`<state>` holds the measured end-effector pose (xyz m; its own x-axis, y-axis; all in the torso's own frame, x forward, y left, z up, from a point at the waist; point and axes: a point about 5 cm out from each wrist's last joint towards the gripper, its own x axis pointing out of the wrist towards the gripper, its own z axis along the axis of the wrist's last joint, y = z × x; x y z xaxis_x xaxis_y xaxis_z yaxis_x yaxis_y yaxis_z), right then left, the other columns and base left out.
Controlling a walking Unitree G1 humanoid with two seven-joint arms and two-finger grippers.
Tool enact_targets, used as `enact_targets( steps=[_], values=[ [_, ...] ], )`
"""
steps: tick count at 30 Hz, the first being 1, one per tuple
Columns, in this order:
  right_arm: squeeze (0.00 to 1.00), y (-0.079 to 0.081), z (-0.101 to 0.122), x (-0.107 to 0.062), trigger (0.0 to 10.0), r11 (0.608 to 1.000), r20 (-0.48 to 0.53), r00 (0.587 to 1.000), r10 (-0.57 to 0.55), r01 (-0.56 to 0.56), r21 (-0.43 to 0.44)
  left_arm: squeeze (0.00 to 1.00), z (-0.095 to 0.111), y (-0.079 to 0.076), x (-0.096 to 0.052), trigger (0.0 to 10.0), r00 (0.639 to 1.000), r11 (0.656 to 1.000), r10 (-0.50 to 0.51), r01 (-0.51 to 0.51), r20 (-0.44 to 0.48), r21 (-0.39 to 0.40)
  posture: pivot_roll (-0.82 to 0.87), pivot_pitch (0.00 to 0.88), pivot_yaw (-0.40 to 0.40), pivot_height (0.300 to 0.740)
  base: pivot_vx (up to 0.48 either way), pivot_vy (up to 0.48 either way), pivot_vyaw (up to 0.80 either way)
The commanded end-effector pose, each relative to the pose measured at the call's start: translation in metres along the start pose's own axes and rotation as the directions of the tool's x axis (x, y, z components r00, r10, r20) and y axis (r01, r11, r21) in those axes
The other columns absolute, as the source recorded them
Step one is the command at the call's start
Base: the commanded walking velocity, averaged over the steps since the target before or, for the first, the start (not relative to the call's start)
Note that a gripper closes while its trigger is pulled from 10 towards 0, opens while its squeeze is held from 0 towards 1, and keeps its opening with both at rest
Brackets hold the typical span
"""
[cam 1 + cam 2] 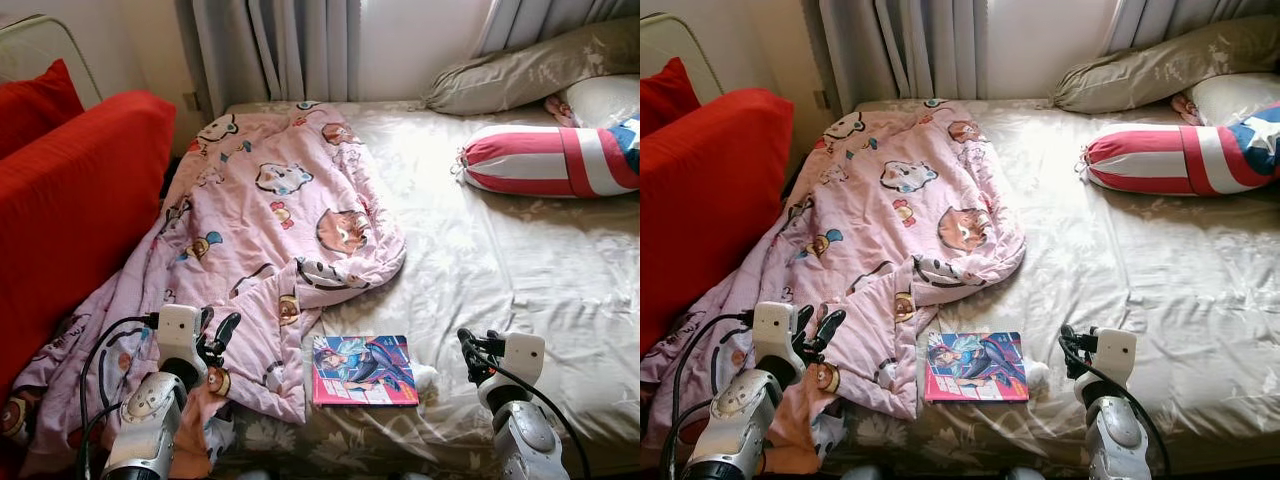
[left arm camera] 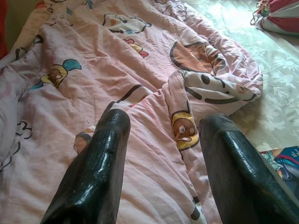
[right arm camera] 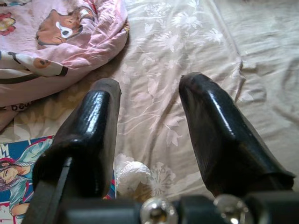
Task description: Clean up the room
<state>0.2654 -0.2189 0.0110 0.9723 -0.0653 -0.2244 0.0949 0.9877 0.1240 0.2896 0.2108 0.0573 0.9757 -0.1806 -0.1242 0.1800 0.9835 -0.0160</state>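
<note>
The left gripper (image 1: 218, 338) hangs low over the near edge of the pink cartoon-print quilt (image 1: 262, 215), its two black fingers (image 2: 96, 173) spread apart with nothing between them; in the left wrist view the quilt's folded hem with a brown cartoon face lies straight ahead in the gap of the jaws, and the rumpled roll of the quilt sits farther beyond. The right gripper (image 1: 468, 348) hovers above the bare floral bedsheet (image 1: 520, 270), its jaws also spread and empty, with mostly sheet ahead of them. Between the two grippers, nearer the right one, a comic book (image 1: 364, 369) with a pink and blue illustrated cover lies flat on the sheet, its far corner touching the quilt's edge; lettering runs along the cover but is too small to read. A small crumpled white wad (image 3: 132, 175) rests just beside the book, close under the right gripper's inner finger. Well beyond the right jaws, toward the head of the bed, lies a bolster pillow (image 1: 555, 160) in red and white stripes with a blue end bearing a white star (image 1: 1262, 133), and behind it an olive pillow (image 1: 530, 68). To the outer side of the left gripper stands a red sofa (image 1: 75, 200).
</note>
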Motion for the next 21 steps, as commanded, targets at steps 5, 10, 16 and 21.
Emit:
enact_targets(
  steps=[5, 10, 16, 21],
  values=[
    [0.00, -0.004, -0.008, -0.006, 10.0, 1.000, -0.021, 1.000, -0.014, 0.014, -0.006, 0.00, 0.004, -0.003, -0.001, 10.0, 1.000, 1.000, -0.020, 0.020, 0.013, -0.001, 0.07, 0.051, 0.011, 0.641, 0.000, 0.000, 0.00],
    [0.00, 0.002, -0.007, 0.000, 10.0, 1.000, -0.030, 1.000, -0.009, 0.009, -0.003, 0.00, 0.007, 0.001, 0.001, 10.0, 1.000, 1.000, -0.011, 0.011, 0.016, 0.002, 0.09, 0.049, 0.014, 0.641, 0.000, 0.000, 0.00],
    [0.00, 0.007, 0.010, 0.017, 10.0, 1.000, -0.009, 1.000, 0.002, -0.002, -0.015, 0.00, 0.014, 0.000, 0.013, 10.0, 1.000, 1.000, -0.007, 0.007, 0.029, -0.002, 0.09, 0.037, 0.021, 0.616, 0.000, 0.000, 0.00],
    [0.00, 0.005, 0.022, 0.023, 10.0, 1.000, 0.035, 0.999, -0.005, 0.005, -0.015, 0.00, 0.016, -0.011, 0.019, 10.0, 0.999, 1.000, -0.023, 0.024, 0.039, -0.018, 0.08, 0.051, 0.031, 0.616, 0.000, 0.000, 0.00]
  ],
)
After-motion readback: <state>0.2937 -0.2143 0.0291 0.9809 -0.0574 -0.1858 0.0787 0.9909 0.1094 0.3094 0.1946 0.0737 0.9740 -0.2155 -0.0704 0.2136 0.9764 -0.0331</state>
